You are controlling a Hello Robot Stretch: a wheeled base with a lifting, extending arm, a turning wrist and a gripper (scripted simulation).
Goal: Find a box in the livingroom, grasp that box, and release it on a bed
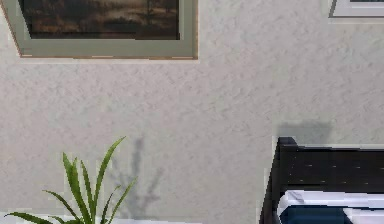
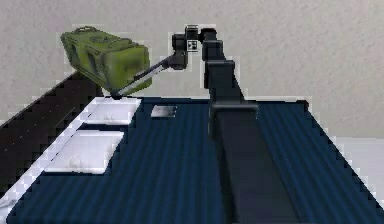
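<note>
Over the head end of the bed (image 2: 180,170), in the arm side view, an olive-green box (image 2: 104,55) hangs at the far end of the end effector (image 2: 128,88), clear of the cover and pillows below, so the end effector holds the box. The two thin fingers (image 2: 150,75) slant down and to the view's left from the dark body and meet the box at its lower side; the exact contact spot is hard to make out. The box is tilted, with its long side running across the view. The arm (image 2: 232,120) rises from the bottom edge as a dark square bar and crosses the bed, with one black-and-white marker square (image 2: 183,42) at its far end. The bed has a dark blue ribbed cover. Two white pillows (image 2: 92,150) lie side by side by the view's left edge of the bed, next to a dark headboard (image 2: 40,110). A small flat grey thing (image 2: 163,111), possibly a phone or book, lies on the cover near the pillows, just left of the arm. In the forward view a pale textured wall (image 1: 230,110) carries a framed picture (image 1: 105,25) at top left and a second frame corner (image 1: 357,8) at top right. A green leafy plant (image 1: 88,190) stands at bottom left. At bottom right the dark headboard shows with white bedding (image 1: 320,200) beside it.
</note>
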